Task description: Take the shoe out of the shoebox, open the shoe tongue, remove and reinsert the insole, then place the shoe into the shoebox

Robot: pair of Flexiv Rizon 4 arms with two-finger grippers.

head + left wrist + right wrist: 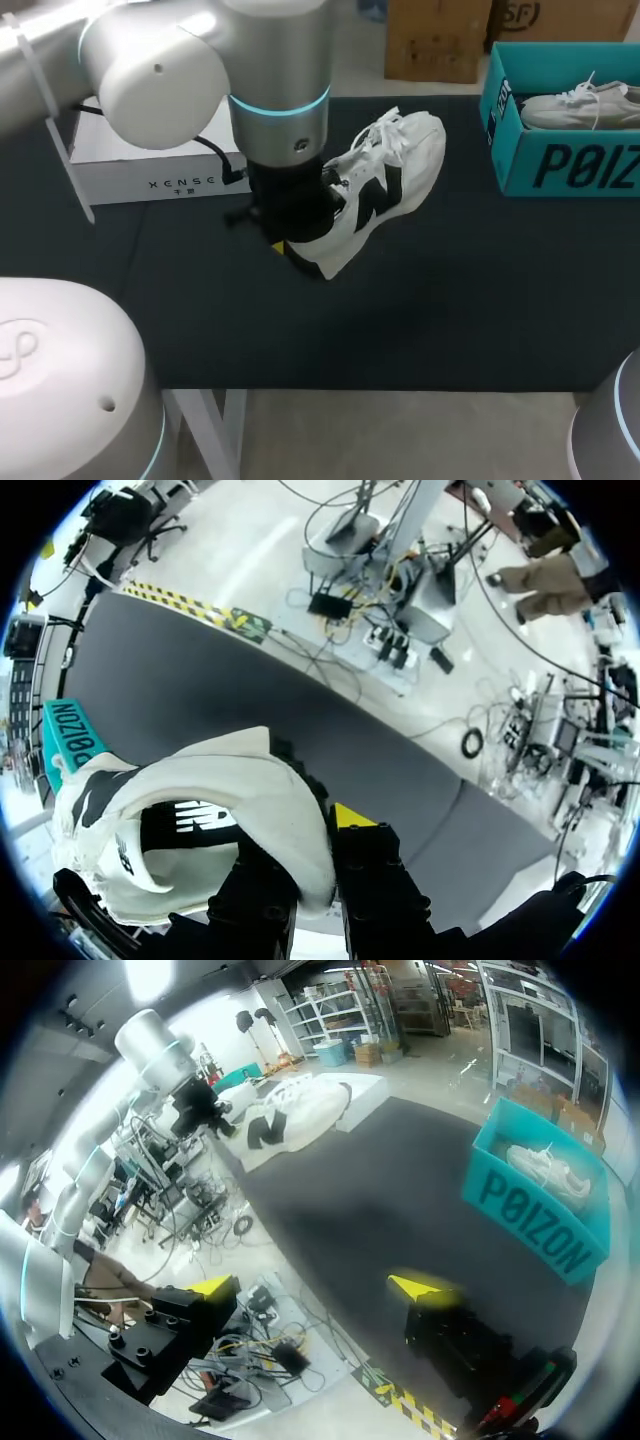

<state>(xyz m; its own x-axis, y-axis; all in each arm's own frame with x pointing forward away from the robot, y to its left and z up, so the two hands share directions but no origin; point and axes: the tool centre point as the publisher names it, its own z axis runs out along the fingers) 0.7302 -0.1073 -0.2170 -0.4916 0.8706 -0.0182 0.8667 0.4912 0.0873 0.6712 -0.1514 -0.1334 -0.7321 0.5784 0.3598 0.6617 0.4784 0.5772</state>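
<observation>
Worktop (450,310): a dark, matt top that spans the head view from side to side, with bare stretches along its near edge and through the middle.

Shoe (385,175): white with black side markings and white laces. It sits over the far middle of the worktop, tilted, with the toe pointing to the far right and the heel lowest. Its sole does not touch the surface.

Left gripper (318,840): clamped on the shoe's heel collar. One finger is inside the opening and the other is outside against the back wall, with a yellow tip showing just beside the white rim. The left arm comes in from the far left corner and hangs straight down over the heel.

Right gripper (315,1288): fingers spread wide apart with nothing between them. It is held out past an edge of the worktop, well apart from the shoe, facing across the surface toward it.

Shoebox (565,165): teal with dark lettering on its side and the lid off. It stands at the far right corner of the worktop, apart from the shoe.

Second shoe (575,105): pale, with white laces, lying inside the shoebox.

White carton (150,165): low and flat, at the far left edge of the worktop, just behind the left arm.
</observation>
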